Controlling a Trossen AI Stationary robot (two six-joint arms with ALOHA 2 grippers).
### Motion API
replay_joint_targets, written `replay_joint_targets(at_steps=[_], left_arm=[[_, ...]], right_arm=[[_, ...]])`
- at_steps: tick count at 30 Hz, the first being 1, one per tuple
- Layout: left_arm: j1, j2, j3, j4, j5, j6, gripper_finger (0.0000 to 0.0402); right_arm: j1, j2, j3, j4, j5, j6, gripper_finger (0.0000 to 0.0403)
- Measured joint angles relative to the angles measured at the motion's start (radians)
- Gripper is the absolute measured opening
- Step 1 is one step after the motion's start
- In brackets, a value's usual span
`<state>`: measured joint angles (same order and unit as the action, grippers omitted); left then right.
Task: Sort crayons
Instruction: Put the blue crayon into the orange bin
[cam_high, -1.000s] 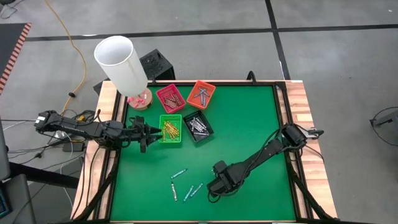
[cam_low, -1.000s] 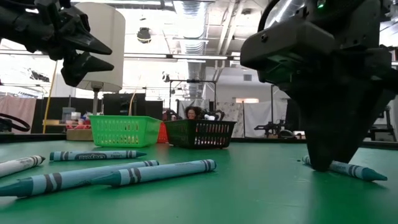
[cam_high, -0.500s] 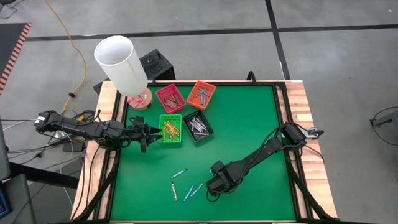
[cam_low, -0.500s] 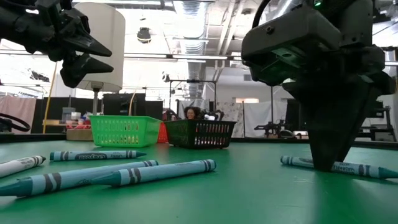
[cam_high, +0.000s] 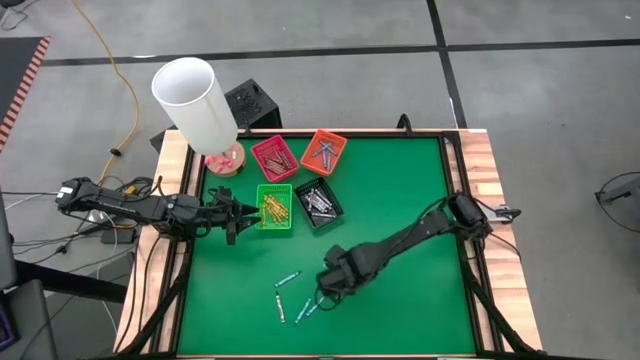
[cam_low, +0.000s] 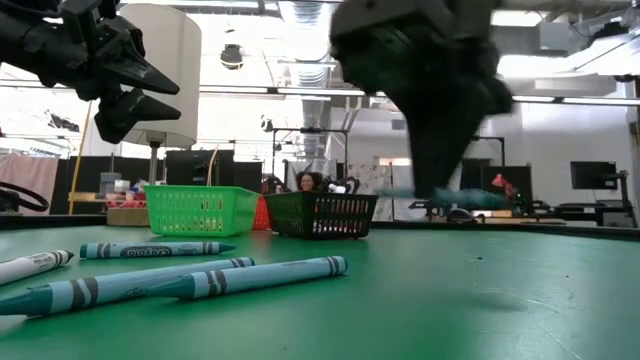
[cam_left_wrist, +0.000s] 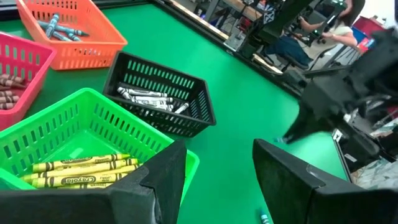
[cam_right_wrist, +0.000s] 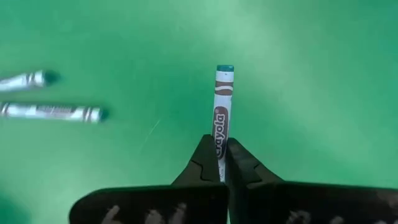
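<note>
You had the right gripper (cam_right_wrist: 219, 163) clenched on a blue crayon (cam_right_wrist: 221, 118), lifted off the green table (cam_high: 400, 200) — the wrist view showed it pinched near its middle, about half its length sticking out past the fingertips. Seen from above, that gripper sat around 6 o'clock of the table's middle, just beside the loose blue crayons (cam_high: 290, 295) lying near the front edge.

The left gripper (cam_high: 236, 217) waited with its fingers apart at about 9 o'clock, just beside the green tray (cam_high: 274, 209), which held yellow crayons (cam_left_wrist: 81, 171).

The other blue ones were in the orange tray (cam_high: 323, 152), at about 1 o'clock from the green one, so I judged that was your target. The black tray (cam_high: 318, 203) with white crayons (cam_left_wrist: 152, 99) and the red tray (cam_high: 274, 157) stood in the way or close by.

To do this carry well, you needed height first — the free end could have snagged a tray wall. Even with the grip near the middle, the crayon might have swung or slipped, so a slow, level move made sense. Release low over the orange tray's middle, not at its rim.
</note>
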<state>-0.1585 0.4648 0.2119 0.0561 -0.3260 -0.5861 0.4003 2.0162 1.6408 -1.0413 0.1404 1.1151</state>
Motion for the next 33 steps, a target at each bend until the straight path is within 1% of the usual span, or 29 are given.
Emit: replay_joint_targets(at_steps=[6,11,16,21,26,33], left_arm=[[0.000,0.000,0.000,0.001,0.000,-0.002,0.0175],[0.000,0.000,0.000,0.001,0.000,-0.005,0.0175],[0.000,0.000,0.000,0.001,0.000,-0.006,0.0175],[0.000,0.000,0.000,0.001,0.000,-0.013,0.0176],[0.000,0.000,0.000,-0.016,-0.002,-0.013,0.0176],[0.000,0.000,0.000,-0.051,-0.030,-0.032,0.0176]], right_arm=[[-0.100,-0.001,0.130,-0.112,0.066,-0.215,0.0002],[-0.208,-0.001,0.206,-0.118,0.137,-0.396,0.0001],[-0.337,-0.001,0.244,-0.113,0.192,-0.531,0.0001],[-0.471,-0.002,0.249,-0.018,0.211,-0.614,0.0001],[-0.573,-0.002,0.249,0.128,0.226,-0.676,0.0001],[-0.696,0.000,0.248,0.278,0.257,-0.679,0.0001]])
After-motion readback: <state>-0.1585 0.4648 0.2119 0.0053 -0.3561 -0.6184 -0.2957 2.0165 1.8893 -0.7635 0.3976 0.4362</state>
